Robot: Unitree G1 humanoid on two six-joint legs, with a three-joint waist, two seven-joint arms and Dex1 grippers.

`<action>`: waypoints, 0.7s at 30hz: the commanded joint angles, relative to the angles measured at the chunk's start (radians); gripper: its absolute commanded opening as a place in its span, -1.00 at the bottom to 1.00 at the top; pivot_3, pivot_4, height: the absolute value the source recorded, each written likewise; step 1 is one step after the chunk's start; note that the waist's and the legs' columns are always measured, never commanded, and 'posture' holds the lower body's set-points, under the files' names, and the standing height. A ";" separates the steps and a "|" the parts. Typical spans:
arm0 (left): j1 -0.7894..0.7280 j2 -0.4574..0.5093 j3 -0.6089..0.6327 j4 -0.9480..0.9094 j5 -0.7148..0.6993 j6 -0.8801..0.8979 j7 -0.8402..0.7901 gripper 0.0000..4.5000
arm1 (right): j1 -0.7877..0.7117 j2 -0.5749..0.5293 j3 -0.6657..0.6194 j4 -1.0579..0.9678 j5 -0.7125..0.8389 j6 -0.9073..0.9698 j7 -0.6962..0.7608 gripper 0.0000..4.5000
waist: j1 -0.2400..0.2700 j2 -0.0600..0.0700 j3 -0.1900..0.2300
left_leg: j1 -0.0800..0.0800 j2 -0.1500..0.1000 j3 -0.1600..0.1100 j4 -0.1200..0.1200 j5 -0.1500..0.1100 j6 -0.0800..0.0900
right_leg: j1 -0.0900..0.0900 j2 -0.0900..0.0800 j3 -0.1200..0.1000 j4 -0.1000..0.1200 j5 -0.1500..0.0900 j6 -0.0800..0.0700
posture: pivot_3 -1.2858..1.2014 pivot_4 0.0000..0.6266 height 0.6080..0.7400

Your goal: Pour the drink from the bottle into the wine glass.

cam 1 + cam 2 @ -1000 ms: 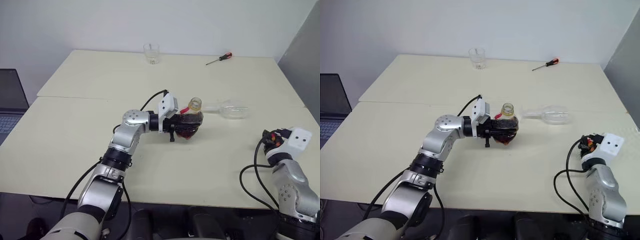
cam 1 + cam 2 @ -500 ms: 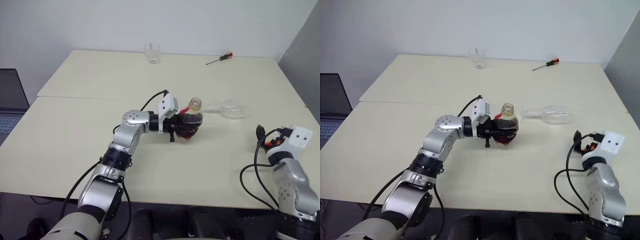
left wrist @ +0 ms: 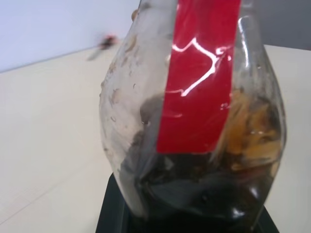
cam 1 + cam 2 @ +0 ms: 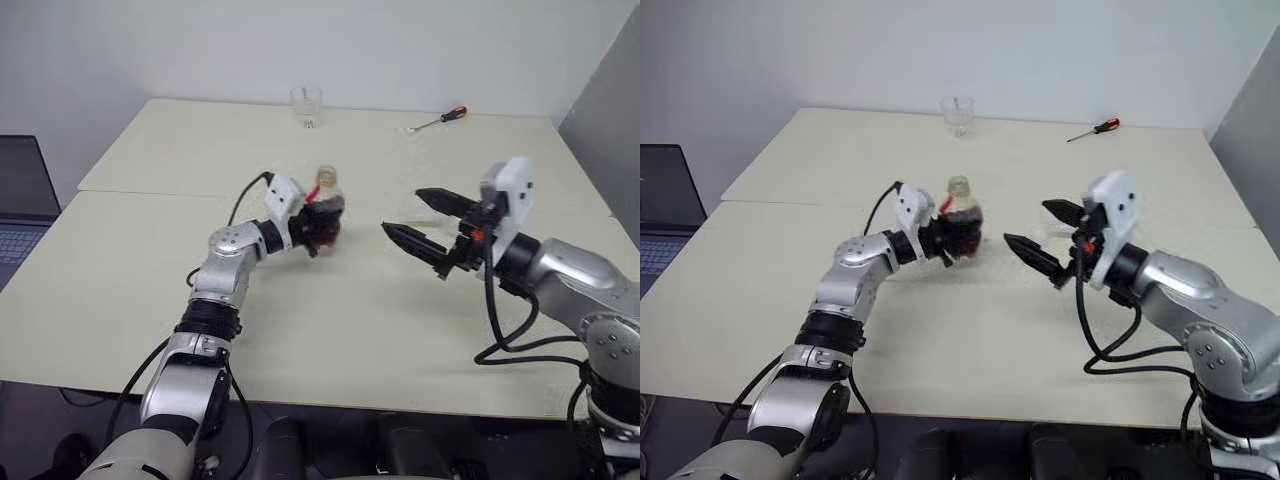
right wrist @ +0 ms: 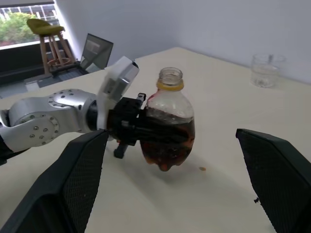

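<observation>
The step in hand looked like the approach before the pour; the left gripper (image 5: 146,130) was clenched on the belly of the bottle (image 4: 325,212), which it held nearly upright and, as far as could be judged, just clear of the table (image 4: 150,250), near its middle; the right gripper (image 4: 401,211) hung in the air just beside the bottle, its two black fingers (image 4: 415,240) spread wide and empty, aimed at it.

No pouring had begun; the bottle's mouth was uncapped, with a yellow ring below it, and the drink (image 5: 167,145) sat low in the body; the next move probably called for the bottle to be set down on the table, before any tilt.

The bottle was thin clear plastic, squat and rounded, likely to dent under a hard squeeze; a glossy red strip ran down its side; the drink was dark brown, with film clinging to the inner wall; the table was matt and pale cream; a short clear tumbler (image 4: 306,105) and a red-handled screwdriver (image 4: 440,118) lay at the far edge, well apart.
</observation>
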 commanded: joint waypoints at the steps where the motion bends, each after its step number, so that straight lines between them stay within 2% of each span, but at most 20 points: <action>1: -0.019 0.020 0.071 0.049 0.024 -0.092 0.143 -0.67 | -0.067 0.029 0.087 0.018 -0.037 -0.027 0.048 1.00 | 0.001 0.000 0.000 | 0.000 0.000 0.000 0.000 0.000 0.000 | 0.000 0.000 0.000 0.000 0.000 0.000 | 0.03 -0.52 1.00; 3: -0.035 0.038 0.108 0.123 0.035 -0.131 0.226 -0.67 | -0.102 0.059 0.149 0.035 -0.071 -0.042 0.066 1.00 | 0.000 0.000 0.000 | 0.000 0.000 0.001 0.000 0.000 0.000 | 0.000 0.000 0.000 0.000 0.000 0.000 | 0.03 -0.52 1.00; 8: -0.102 0.086 0.165 0.314 0.028 -0.192 0.296 -0.67 | -0.137 0.118 0.219 0.067 -0.123 -0.063 0.096 1.00 | 0.002 -0.004 0.001 | -0.002 0.001 0.002 0.000 0.000 0.000 | -0.002 0.000 -0.002 0.000 0.000 0.000 | 0.03 -0.52 1.00; 15: -0.194 0.141 0.212 0.547 0.044 -0.276 0.422 -0.67 | -0.157 0.164 0.244 0.087 -0.164 -0.073 0.125 1.00 | 0.002 -0.009 0.003 | -0.002 0.001 0.007 0.000 0.000 0.000 | -0.002 -0.001 -0.003 0.000 0.002 -0.003 | 0.03 -0.52 1.00; 21: -0.212 0.126 0.237 0.615 0.037 -0.297 0.471 -0.67 | -0.156 0.187 0.244 0.083 -0.180 -0.066 0.128 1.00 | 0.002 -0.011 0.004 | -0.002 0.001 0.008 0.000 0.000 0.000 | -0.002 -0.001 -0.003 0.001 0.003 -0.004 | 0.03 -0.52 1.00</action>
